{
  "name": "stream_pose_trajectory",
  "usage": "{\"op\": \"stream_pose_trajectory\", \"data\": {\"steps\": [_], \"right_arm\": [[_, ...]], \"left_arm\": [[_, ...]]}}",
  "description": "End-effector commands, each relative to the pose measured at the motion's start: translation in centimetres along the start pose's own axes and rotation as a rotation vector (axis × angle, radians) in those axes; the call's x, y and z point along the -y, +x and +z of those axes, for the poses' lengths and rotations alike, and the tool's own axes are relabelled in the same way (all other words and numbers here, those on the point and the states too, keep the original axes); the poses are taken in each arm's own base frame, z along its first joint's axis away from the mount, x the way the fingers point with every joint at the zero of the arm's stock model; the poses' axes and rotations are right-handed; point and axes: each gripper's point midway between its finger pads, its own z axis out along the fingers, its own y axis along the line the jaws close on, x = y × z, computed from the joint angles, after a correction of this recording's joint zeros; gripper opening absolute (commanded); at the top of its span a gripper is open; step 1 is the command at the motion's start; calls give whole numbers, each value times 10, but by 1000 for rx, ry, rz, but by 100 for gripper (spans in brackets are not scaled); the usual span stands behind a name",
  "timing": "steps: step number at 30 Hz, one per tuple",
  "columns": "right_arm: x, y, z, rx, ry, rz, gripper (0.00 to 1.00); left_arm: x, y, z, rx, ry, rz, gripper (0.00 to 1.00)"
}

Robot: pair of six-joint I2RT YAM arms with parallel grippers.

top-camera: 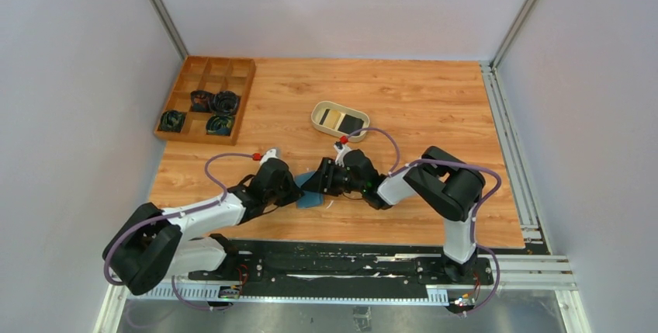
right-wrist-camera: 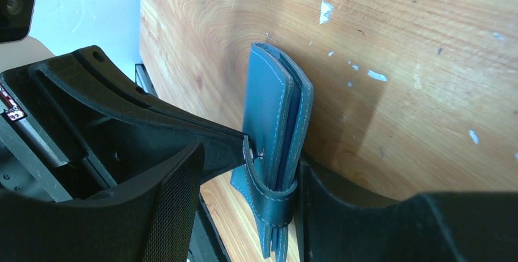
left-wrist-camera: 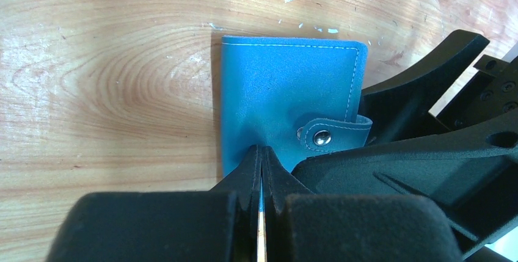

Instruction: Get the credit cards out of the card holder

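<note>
Card holder (top-camera: 309, 198) is sitting at near centre of the desk (top-camera: 423, 100), wedged between the two arms and lying flat. It is folded shut, with the snap tab (left-wrist-camera: 330, 132) lying unfastened across the open side.

Left pincer (left-wrist-camera: 261, 156) is shut with nothing between its fingers, its tips at the snap tab. From above, this pincer (top-camera: 293, 192) is meeting the holder from the left.

Right pincer (right-wrist-camera: 275, 165) is part open around the tab side of the holder (right-wrist-camera: 273, 115). From above, this pincer (top-camera: 320, 182) is coming in from the right, just beside the left one.

Credit cards (top-camera: 342, 120), one black and one tan-gold, are lying flat in the beige oval dish (top-camera: 316, 118), farther back and slightly right of the holder, well apart from both pincers.

Wooden compartment tray (top-camera: 219, 69) is sitting at far left, with dark coiled items (top-camera: 225, 102) in four of its near cells.
</note>
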Motion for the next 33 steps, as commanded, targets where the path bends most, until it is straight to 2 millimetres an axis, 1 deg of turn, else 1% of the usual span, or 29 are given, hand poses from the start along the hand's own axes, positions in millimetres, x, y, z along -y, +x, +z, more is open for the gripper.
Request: {"op": "stream_pose_trajectory", "data": {"steps": [1,6,10,14,17,20,21,22,24,26,29,33], "right_arm": [[55,18,-19,-60,174,37,57],[77,8,-39,-12,228,64,57],[81,-8,-54,40,233,52,57],[89,-18,-70,50,338,-58,57],[91,-31,-91,85,435,-144,55],[80,-54,-115,165,530,-294,55],[74,-59,-121,163,563,-378,54],[64,-66,-123,182,576,-428,53],[50,-70,-128,165,605,-541,51],[37,-71,-125,133,593,-629,48],[24,-70,-116,72,612,-749,48],[15,-64,-99,-3,636,-849,51]], "left_arm": [[-30,17,-1,-66,-125,61,0],[-22,10,2,-62,-123,80,0],[-16,5,5,-64,-124,96,0],[-9,0,10,-59,-121,109,0],[-2,-6,14,-55,-119,124,0],[6,-10,19,-57,-114,134,0],[9,-11,21,-58,-110,135,0],[11,-12,23,-62,-107,135,0],[15,-12,26,-67,-101,134,0],[17,-13,28,-67,-97,132,0],[20,-16,27,-58,-92,128,0],[26,-20,24,-45,-72,125,0]]}}
